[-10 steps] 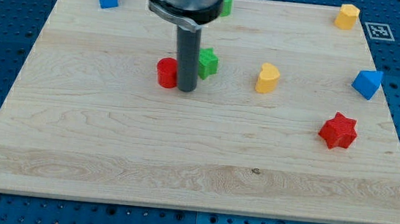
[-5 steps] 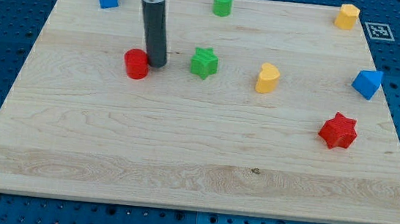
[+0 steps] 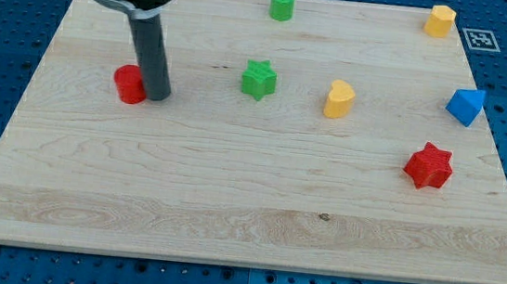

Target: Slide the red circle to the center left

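The red circle (image 3: 128,84) sits on the wooden board (image 3: 231,177) toward the view's left, a little above mid height. My tip (image 3: 157,95) stands right against the circle's right side, touching it. The rod rises up from there to the arm's head at the view's top left, which hides the blue block seen there before.
A green star (image 3: 259,79) lies right of my tip. A green cylinder (image 3: 282,4) is at the top middle. A yellow heart (image 3: 338,99), a yellow block (image 3: 440,21), a blue triangle block (image 3: 465,106) and a red star (image 3: 429,165) lie on the right.
My tip has moved steadily to the view's left, pushing the red circle left from beside the green star. The arm's head now covers the blue block at the top left.
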You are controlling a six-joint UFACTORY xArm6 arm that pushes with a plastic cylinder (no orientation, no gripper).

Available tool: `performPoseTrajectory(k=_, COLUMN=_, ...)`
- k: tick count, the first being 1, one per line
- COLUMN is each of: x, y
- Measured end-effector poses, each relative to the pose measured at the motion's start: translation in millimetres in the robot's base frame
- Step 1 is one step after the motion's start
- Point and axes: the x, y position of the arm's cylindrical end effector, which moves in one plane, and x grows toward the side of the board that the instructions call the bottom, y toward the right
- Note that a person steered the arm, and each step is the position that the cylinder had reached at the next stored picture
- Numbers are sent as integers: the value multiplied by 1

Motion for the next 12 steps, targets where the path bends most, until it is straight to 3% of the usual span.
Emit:
performPoseTrajectory(k=5, x=-25, y=-46)
performPoseTrajectory(k=12, x=-36, y=-7)
